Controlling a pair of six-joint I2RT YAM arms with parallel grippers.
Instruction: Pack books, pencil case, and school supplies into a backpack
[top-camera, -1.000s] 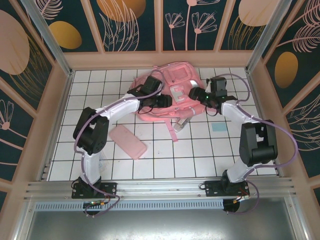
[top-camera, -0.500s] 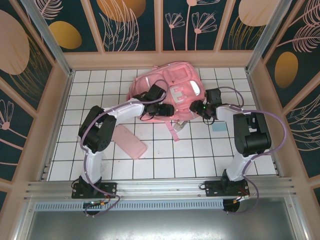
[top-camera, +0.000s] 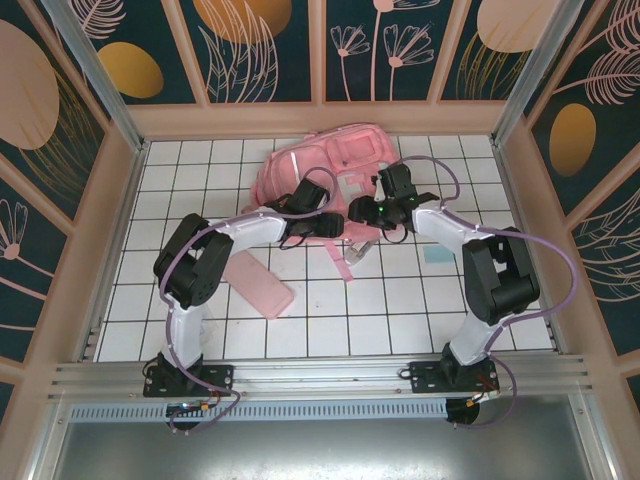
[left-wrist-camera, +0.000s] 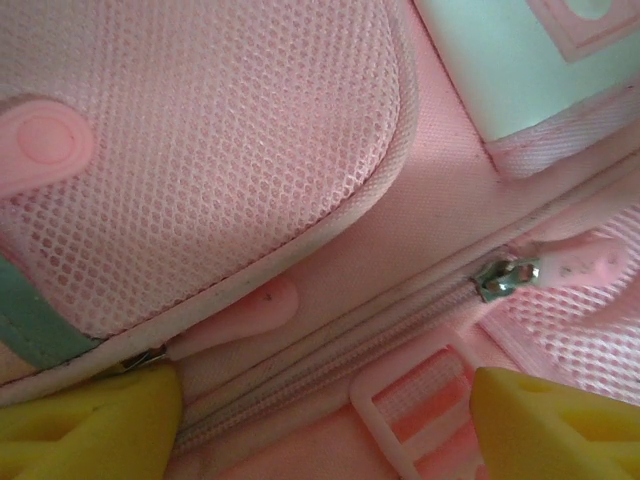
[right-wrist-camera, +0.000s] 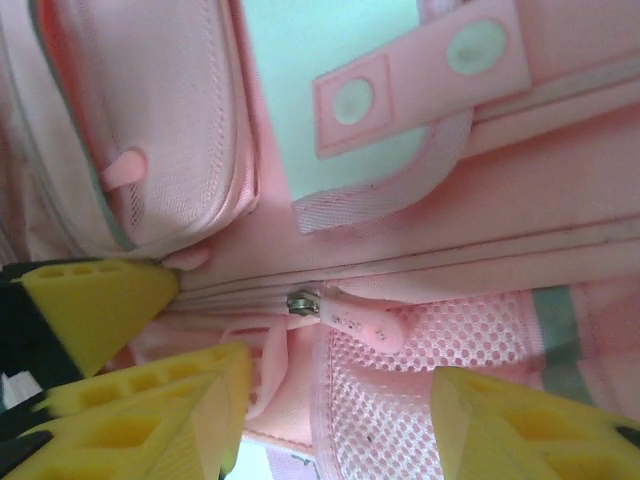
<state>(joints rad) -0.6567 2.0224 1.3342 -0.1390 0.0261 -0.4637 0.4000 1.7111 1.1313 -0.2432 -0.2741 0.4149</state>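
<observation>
Both arms are at the soft pink backpack (top-camera: 345, 150) — left gripper (left-wrist-camera: 320, 400) and right gripper (right-wrist-camera: 340, 380) spread over its shut zipper (left-wrist-camera: 400, 320) — flat pink pencil case (top-camera: 257, 283) outside, unpacked.

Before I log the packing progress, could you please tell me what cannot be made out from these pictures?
- Inside of the backpack: top view, its own fabric covers it; what is packed is unknown.
- Fingertips of the left gripper and right gripper: top view, hidden under the wrists.
- The pale-blue square: top view, too small to identify.
- The zipper: left wrist view, cut off by the picture's edges.
</observation>
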